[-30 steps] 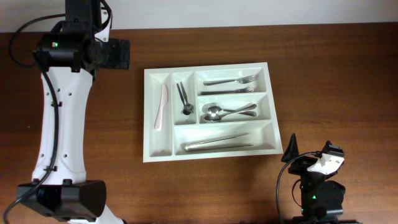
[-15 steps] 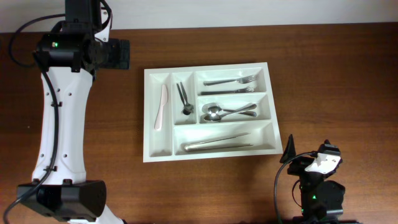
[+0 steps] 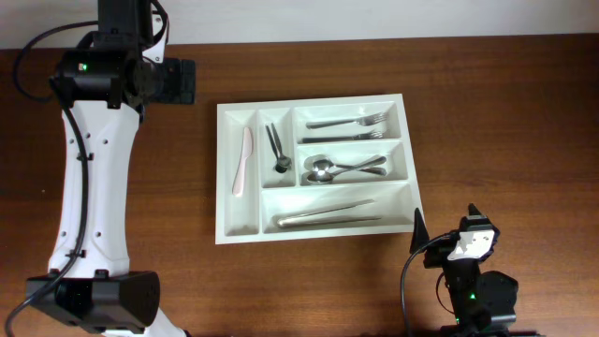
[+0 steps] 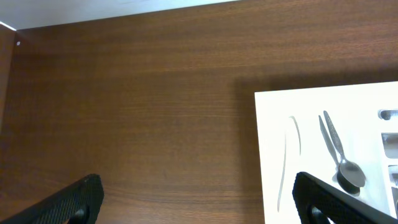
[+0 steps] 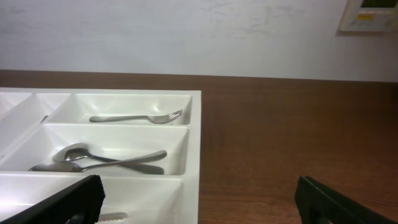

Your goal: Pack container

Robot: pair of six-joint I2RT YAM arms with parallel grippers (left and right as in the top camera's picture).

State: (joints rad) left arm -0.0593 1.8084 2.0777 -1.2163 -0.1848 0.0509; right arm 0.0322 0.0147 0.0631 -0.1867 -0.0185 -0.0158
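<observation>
The white cutlery tray point(image 3: 241, 221) lies mid-table. It holds a white knife point(image 3: 243, 161), a small dark utensil point(image 3: 276, 150), two forks point(image 3: 348, 128), spoons point(image 3: 342, 168) and a long metal piece point(image 3: 328, 218). My left gripper point(image 3: 178, 82) hovers open and empty over bare wood left of the tray's far corner; in the left wrist view point(image 4: 199, 205) its right finger point(image 4: 329, 199) overlaps the tray point(image 4: 317, 118). My right gripper point(image 3: 446, 221) is open and empty just off the tray's front right corner; in the right wrist view point(image 5: 199, 208) the tray rim point(image 5: 194, 137) is ahead.
The tray rests on a brown wooden table point(image 3: 496, 122). A white wall point(image 5: 186, 31) rises behind the table's far edge. The left arm's white links point(image 3: 89, 187) span the left side of the table.
My right gripper has shifted a little left, closer to the tray's front right corner. The left arm and the tray's contents have not moved.
</observation>
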